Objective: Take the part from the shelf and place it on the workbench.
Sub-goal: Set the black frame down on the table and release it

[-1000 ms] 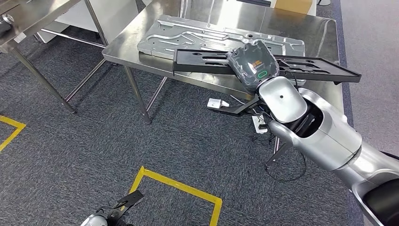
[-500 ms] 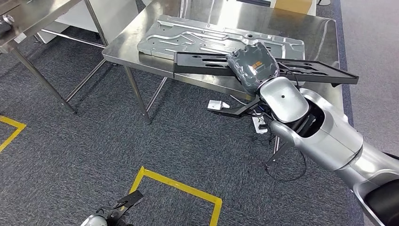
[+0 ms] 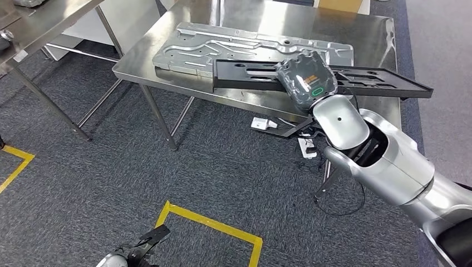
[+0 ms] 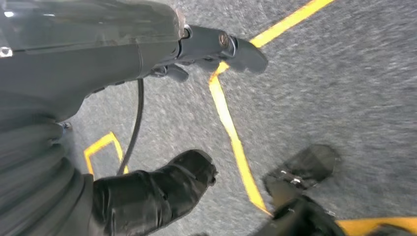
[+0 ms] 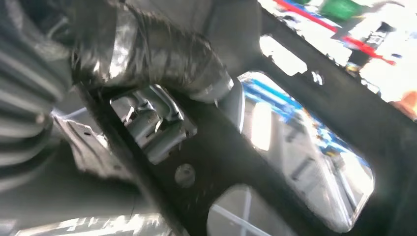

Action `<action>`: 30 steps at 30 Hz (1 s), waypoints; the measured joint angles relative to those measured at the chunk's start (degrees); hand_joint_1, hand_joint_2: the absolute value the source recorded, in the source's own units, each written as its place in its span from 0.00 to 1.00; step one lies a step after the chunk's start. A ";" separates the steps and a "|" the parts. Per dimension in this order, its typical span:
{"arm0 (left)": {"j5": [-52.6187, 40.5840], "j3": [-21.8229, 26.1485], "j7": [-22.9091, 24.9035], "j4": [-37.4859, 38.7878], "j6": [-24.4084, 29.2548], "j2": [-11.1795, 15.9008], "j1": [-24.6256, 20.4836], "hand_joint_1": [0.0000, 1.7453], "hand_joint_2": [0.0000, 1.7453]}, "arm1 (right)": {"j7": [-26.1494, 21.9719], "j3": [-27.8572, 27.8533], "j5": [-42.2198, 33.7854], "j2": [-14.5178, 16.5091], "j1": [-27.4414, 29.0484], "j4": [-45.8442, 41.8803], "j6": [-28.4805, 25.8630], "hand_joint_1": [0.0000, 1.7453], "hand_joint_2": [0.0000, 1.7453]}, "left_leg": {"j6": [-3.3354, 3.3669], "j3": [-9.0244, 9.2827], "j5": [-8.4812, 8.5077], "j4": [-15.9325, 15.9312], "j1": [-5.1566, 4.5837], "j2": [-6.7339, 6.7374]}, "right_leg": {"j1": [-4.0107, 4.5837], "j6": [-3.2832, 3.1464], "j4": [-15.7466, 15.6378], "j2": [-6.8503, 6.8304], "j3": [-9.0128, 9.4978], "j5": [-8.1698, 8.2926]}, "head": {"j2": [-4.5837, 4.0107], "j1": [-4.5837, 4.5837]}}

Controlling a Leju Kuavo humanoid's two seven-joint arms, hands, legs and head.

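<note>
Our right hand (image 3: 307, 82) grips long black part (image 3: 367, 81) near its middle, holding it level above steel workbench (image 3: 139, 58); thumb (image 5: 157, 54) wraps over part's rim in wrist view. Part's one end overlaps silver stamped panel (image 3: 234, 44) lying on workbench (contact between them we cannot tell), other end juts past workbench's right edge over grey carpet (image 3: 83, 178). Our left hand (image 3: 136, 253) hangs low, well apart from workbench, above yellow floor tape (image 3: 214, 222), fingers (image 4: 231, 46) apart, holding nothing. Open carpet lies before workbench.
</note>
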 joint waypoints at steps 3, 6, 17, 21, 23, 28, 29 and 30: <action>0.36 -0.01 -0.23 0.22 0.04 -0.19 -0.25 0.00 1.00 | 0.48 -0.38 1.21 -0.37 0.14 -0.26 -0.37 1.00 1.00 | 0.04 -1.16 -1.62 2.55 0.18 0.62 | 0.34 -1.47 -0.36 0.11 0.38 0.11 | 0.00 -0.24; 0.42 -0.01 -0.15 0.34 0.02 -0.21 -0.54 0.00 1.00 | 0.32 -0.77 1.49 -0.45 0.05 -0.58 -0.33 1.00 1.00 | 0.86 -7.00 -6.03 13.82 -0.74 0.88 | 0.89 -2.24 -0.86 0.18 1.04 0.03 | 0.00 -0.32; 0.39 -0.01 -0.05 0.69 -0.01 -0.23 -0.56 0.00 1.00 | -0.31 -1.11 1.80 -0.86 0.36 -1.01 -0.23 1.00 1.00 | 4.52 -2.80 1.52 0.94 -3.19 0.64 | 2.26 -1.23 -1.10 0.14 1.76 -1.20 | 0.00 -0.29; 0.46 -0.01 -0.06 0.72 -0.02 -0.35 -0.80 0.00 1.00 | -0.46 -1.50 1.80 -0.99 0.26 -1.16 -0.22 1.00 1.00 | 5.30 -2.50 1.65 0.47 -3.28 0.64 | 2.27 -0.79 10.16 -0.43 -3.66 -6.97 | 0.00 -0.26; 0.46 -0.01 -0.06 0.76 -0.04 -0.39 -0.77 0.00 1.00 | -0.51 -1.51 1.80 -1.09 0.39 -1.16 -0.18 1.00 1.00 | 5.46 -2.49 1.52 0.62 -3.44 0.63 | 2.37 -0.76 13.97 -0.43 -5.94 -7.24 | 0.00 -0.26; 0.49 -0.01 -0.10 0.85 -0.05 -0.64 -0.89 0.00 1.00 | -0.58 -1.54 1.80 -1.21 0.21 -1.25 -0.02 1.00 1.00 | 5.09 -2.48 1.08 1.18 -3.78 0.49 | 2.92 -1.91 -0.20 -0.49 0.30 0.25 | 0.00 -0.28; 0.49 -0.01 -0.10 0.87 -0.05 -0.68 -0.90 0.00 1.00 | -0.60 -1.55 1.80 -1.23 0.14 -1.30 0.09 1.00 1.00 | 4.88 -2.56 1.10 1.19 -3.88 0.47 | 3.04 -2.10 -1.27 -0.48 0.82 0.29 | 0.00 -0.29; 0.50 -0.01 -0.11 0.91 -0.05 -0.68 -0.90 0.00 1.00 | -0.61 -1.55 1.80 -1.26 0.10 -1.34 0.22 1.00 1.00 | 4.66 -2.60 1.17 1.16 -3.97 0.45 | 3.07 -2.21 -1.55 -0.46 0.96 0.32 | 0.00 -0.32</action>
